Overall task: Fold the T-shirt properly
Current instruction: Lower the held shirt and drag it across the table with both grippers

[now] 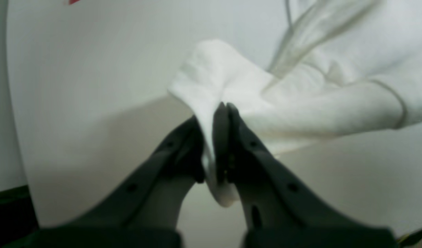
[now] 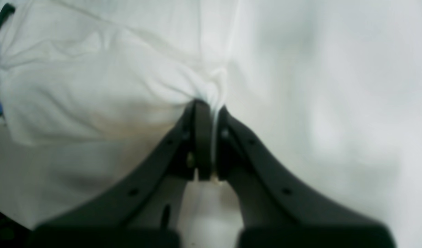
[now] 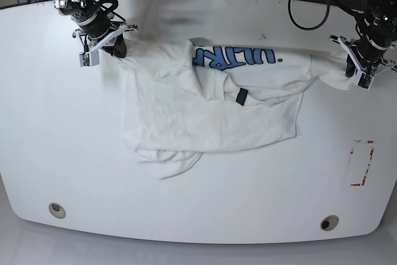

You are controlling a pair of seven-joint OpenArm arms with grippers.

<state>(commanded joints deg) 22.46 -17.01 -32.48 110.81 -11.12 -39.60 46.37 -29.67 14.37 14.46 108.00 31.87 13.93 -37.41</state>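
two pairs of fingers [image 1: 214,113] [image 2: 207,105], each clenched on one crumpled white t-shirt [image 3: 211,113] on one table [image 3: 198,203]

We see the white T-shirt [image 3: 211,116] spread crumpled across the middle of the table, partly folded over itself. Blue block lettering [image 3: 234,58] shows upside down along its far edge, a small dark neck label [image 3: 242,96] lies near the centre, and loose folds trail off its near left corner.
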